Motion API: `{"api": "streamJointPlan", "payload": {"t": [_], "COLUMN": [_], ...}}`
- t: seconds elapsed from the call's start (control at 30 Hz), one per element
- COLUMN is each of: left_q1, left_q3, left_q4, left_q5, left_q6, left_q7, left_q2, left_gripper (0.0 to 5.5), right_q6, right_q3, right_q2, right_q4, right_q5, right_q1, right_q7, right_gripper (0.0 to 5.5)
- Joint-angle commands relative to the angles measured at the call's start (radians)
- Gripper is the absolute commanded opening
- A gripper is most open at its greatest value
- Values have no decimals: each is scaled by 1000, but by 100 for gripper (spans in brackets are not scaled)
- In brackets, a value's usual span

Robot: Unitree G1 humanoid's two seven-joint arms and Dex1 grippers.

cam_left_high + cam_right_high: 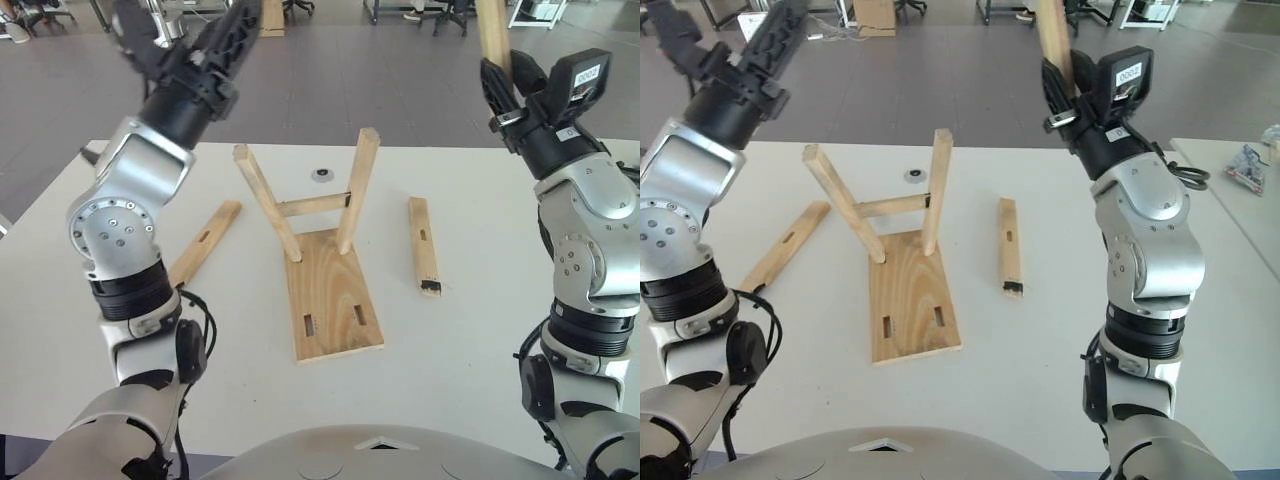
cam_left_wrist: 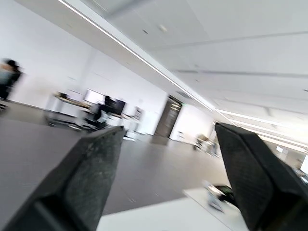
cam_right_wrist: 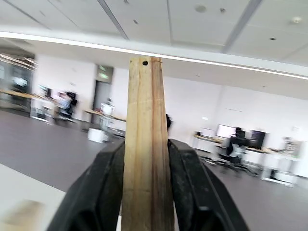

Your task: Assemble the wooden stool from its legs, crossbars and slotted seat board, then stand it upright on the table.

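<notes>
Right gripper (image 3: 146, 166) has its jaws clamped on a wooden leg (image 3: 146, 120), upright, presumably for the seat board's (image 1: 335, 285) 2 empty slots (image 1: 310, 324); left gripper (image 2: 168, 144) jaws apart, moving.

White table (image 1: 480, 340) stands on grey floor (image 1: 350, 70). Small round metal disc (image 1: 321, 175) lies on white table, near its far edge. Second table (image 1: 1230, 200) just beside white table, on robot's right; crumpled packet (image 1: 1247, 166) on it. Brown box (image 1: 875, 15) on floor well beyond white table.
</notes>
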Motion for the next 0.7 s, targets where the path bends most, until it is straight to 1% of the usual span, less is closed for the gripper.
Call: {"api": "streamJointPlan", "payload": {"t": [0.03,0.23,0.43,0.5,0.57,0.7], "left_q1": [-44,-46,-46,-52,-50,-35], "left_q3": [-44,-78,-119,-116,-112,-111], "left_q4": [-3,9,9,19,31,29], "left_q5": [-54,-126,-127,-112,-81,-60], "left_q6": [36,67,65,46,26,2], "left_q7": [13,7,23,31,38,47], "left_q2": [-49,-98,-143,-156,-163,-174], "left_gripper": [347,347,347,321,273,207], "right_q6": [32,46,73,81,79,67], "right_q3": [41,106,175,185,179,178], "right_q2": [30,48,78,79,72,62], "right_q4": [-55,-105,-157,-168,-163,-153], "right_q5": [75,140,171,175,173,157], "right_q1": [-41,12,15,19,23,33], "right_q7": [24,57,41,37,37,38], "right_gripper": [132,132,132,132,132,132]}}
